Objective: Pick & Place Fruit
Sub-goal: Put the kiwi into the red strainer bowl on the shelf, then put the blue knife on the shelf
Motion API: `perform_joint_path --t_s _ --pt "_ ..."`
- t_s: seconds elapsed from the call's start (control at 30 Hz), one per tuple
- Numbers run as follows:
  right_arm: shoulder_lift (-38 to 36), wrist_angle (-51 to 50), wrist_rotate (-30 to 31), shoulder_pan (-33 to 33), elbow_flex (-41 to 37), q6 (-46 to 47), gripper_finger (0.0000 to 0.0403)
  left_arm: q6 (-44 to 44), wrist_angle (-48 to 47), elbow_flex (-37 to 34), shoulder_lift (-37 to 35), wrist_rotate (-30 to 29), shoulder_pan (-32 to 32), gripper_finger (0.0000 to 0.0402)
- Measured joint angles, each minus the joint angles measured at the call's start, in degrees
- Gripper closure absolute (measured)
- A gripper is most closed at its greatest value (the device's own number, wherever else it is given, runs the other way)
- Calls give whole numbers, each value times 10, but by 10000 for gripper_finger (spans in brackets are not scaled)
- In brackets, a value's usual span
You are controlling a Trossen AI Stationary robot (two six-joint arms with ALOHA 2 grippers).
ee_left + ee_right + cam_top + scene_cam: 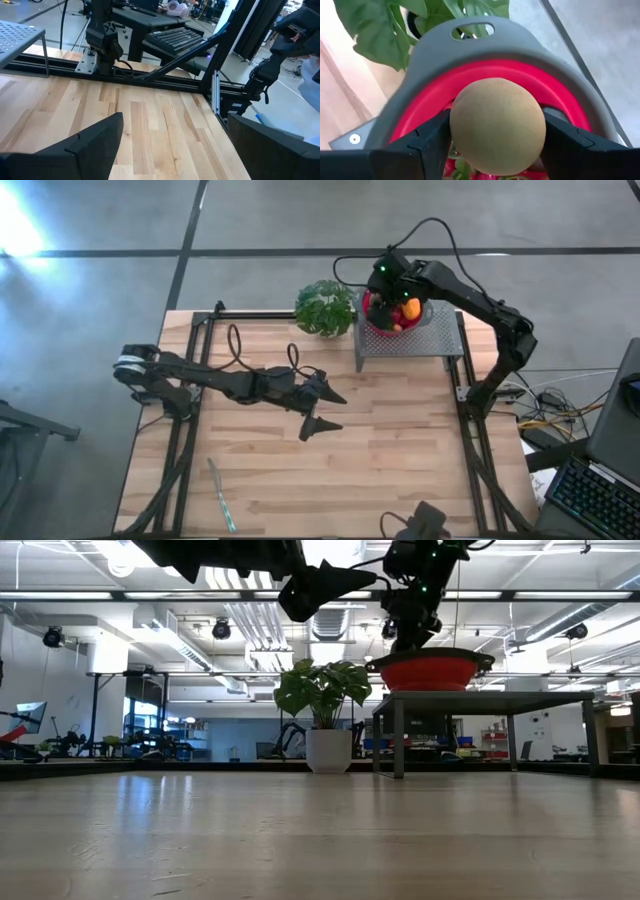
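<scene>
The right gripper (383, 280), seen from above, hangs over the red bowl (377, 320) on the grey stand (440, 335), where the other fruit (408, 310) lies; the left gripper (322, 408) waits over mid-table, fingers spread. In the low view the bowl (432, 671) sits high, the right arm just above it. The right wrist view shows the fingers (432, 140) pinching a tan kiwi (497, 125) over the bowl's rim (440, 97). Best to keep the squeeze steady and stay clear of the rim.
</scene>
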Motion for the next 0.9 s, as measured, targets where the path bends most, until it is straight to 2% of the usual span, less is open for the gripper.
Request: perform_joint_path --t_s 0.2,0.4,0.63,0.9 --pt "0 0 1 0 -1 -9 156 0 0 0 0 0 0 39" --pt "0 2 -27 0 2 -29 109 1 0 0 0 0 0 39" --pt "-1 -2 -27 0 3 -45 40 1 0 0 0 0 0 39" --pt "-43 -29 -11 2 3 -68 29 2 -30 0 0 0 0 39"
